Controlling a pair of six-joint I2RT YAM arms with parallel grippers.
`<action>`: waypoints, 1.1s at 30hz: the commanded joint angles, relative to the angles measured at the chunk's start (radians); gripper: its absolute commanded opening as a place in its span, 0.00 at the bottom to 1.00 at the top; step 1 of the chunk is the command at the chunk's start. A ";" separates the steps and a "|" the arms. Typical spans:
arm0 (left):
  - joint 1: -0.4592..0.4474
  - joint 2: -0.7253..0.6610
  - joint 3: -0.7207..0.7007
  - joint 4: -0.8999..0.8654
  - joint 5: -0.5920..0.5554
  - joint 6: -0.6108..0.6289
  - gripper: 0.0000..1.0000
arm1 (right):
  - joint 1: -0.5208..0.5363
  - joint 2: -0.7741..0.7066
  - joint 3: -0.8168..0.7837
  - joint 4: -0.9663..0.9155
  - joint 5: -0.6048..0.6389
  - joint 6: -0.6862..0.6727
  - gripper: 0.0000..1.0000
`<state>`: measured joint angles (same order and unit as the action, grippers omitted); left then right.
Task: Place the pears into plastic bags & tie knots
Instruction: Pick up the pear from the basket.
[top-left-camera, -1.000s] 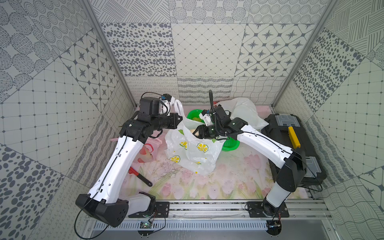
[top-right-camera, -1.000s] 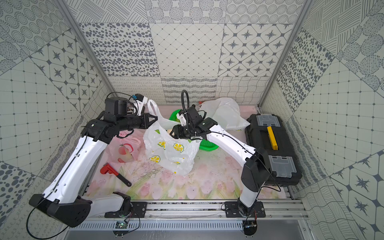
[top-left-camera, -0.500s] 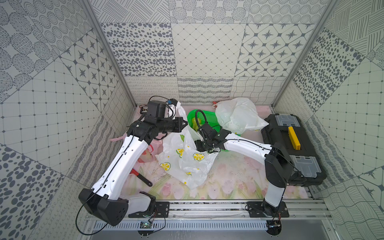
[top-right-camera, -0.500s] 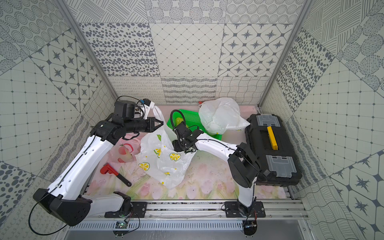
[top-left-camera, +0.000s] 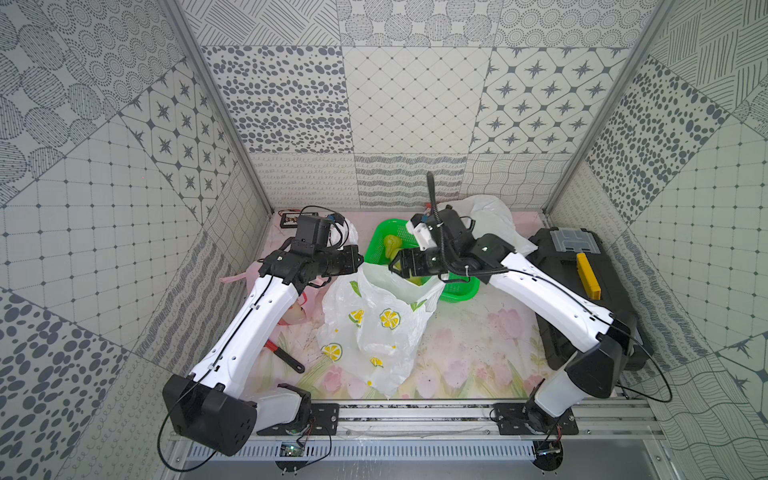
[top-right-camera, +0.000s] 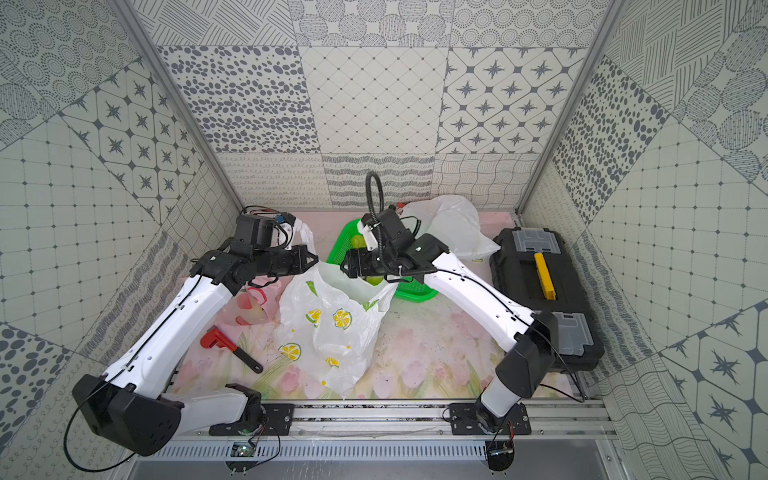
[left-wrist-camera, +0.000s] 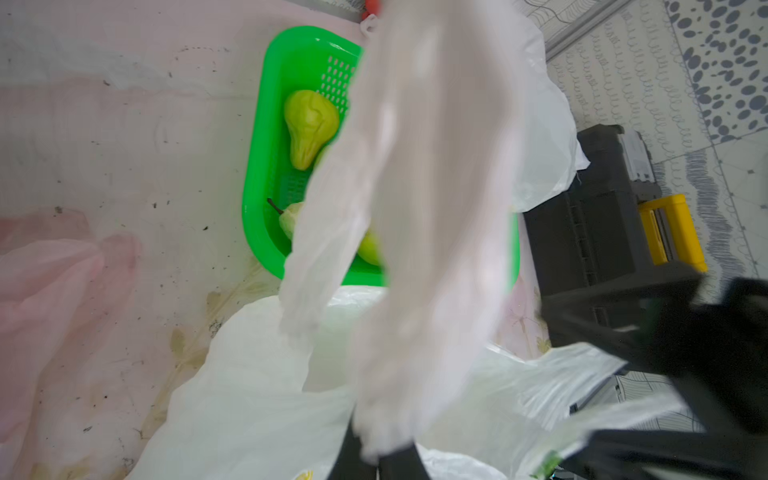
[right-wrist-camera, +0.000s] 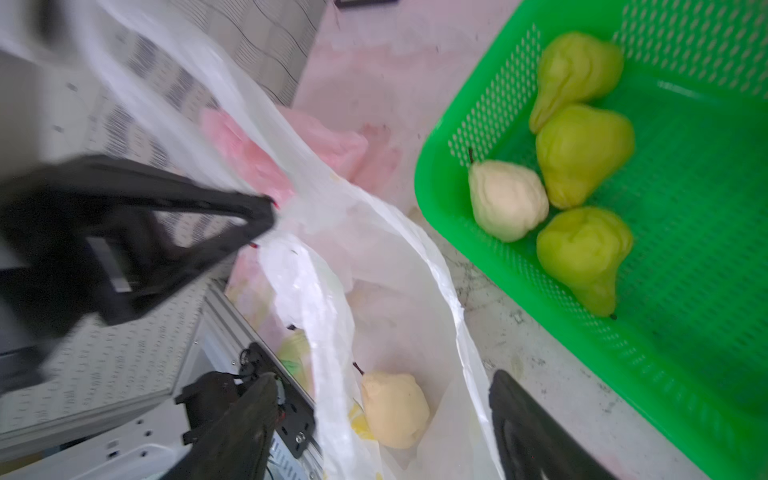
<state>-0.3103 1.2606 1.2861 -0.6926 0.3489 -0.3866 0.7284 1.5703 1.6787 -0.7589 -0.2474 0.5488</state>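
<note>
From above, in both top views, the left gripper pinches the rim of a thin, crinkly white plastic bag printed with yellow lemon slices and green leaves. Its jaws are closed together on the film and hold that side up, so the mouth gapes under the right gripper, which hangs over the opening beside a bright green perforated plastic basket. The right wrist camera shows what those views hide: its two black fingers stand wide apart with nothing between them, and deep in the lemon bag lies one pale cream, bumpy pear with a short dark stem. The same camera shows four more in the basket, three waxy yellow-green pears and one cream pear, crowded against each other. The left wrist camera is mostly veiled by blurred white film. The top views alone take in a red pipe wrench on the tulip-patterned mat. They also show a translucent pink bag under the left arm, a plain white bag behind the basket, and a black plastic toolbox with a yellow handle.
</note>
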 joint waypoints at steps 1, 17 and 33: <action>0.050 -0.015 0.012 0.003 -0.086 -0.011 0.00 | -0.115 -0.076 0.020 0.111 -0.063 0.061 0.66; 0.089 -0.262 -0.064 0.051 -0.395 -0.065 0.00 | -0.296 0.041 -0.327 0.214 0.150 0.032 0.24; 0.091 -0.292 -0.060 0.040 -0.402 -0.084 0.00 | -0.096 0.550 0.098 -0.047 0.232 -0.155 0.78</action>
<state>-0.2211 0.9710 1.2263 -0.6910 -0.0322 -0.4534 0.6323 2.0663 1.7096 -0.7113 -0.0799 0.4553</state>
